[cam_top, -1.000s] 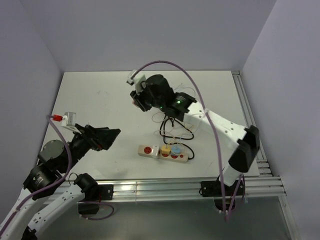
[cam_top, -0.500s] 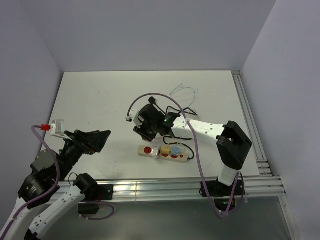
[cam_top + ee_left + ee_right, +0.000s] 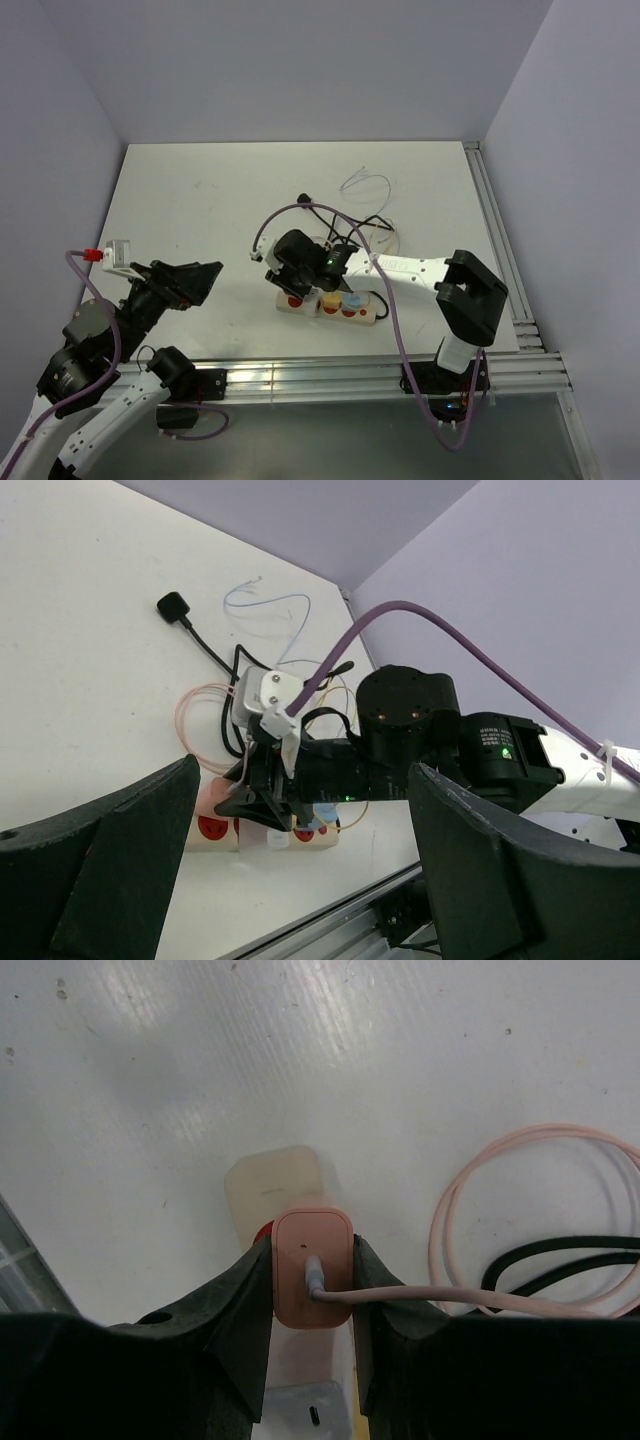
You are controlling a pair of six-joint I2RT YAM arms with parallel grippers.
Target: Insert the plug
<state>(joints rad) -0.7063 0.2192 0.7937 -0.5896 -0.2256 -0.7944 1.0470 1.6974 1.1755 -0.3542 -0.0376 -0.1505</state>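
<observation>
White worktop [image 3: 200, 200] fills my overhead feed, boxed in by pale lavender walls [image 3: 300, 60]. Nearest me, an aluminium rail [image 3: 330, 372] runs along the front edge, with both arm bases bolted to it.

On the near left, my left hand [image 3: 212, 272] hangs above the worktop, fingers spread wide with nothing between them, pointing across at the other arm.

A little farther in, near the middle, lies the power strip [image 3: 362, 316], set lengthwise from left to right. It shows a red socket [image 3: 294, 300] at its left end, with a yellow piece and a blue piece on it further right. My right hand [image 3: 311, 1250] comes down onto that left end, clamped on the pink plug [image 3: 300, 1295], one finger against each side. From the wrist camera the plug sits right over the strip's pale end, a sliver of red showing at its edge. I cannot tell whether the pins are seated.

A pink cable [image 3: 520, 1160] leaves the plug's back and coils on the worktop just beyond, tangled with a black cable [image 3: 560, 1260]. Farther still lie a black plug [image 3: 303, 198] and a loose loop of white wire [image 3: 365, 185].
</observation>
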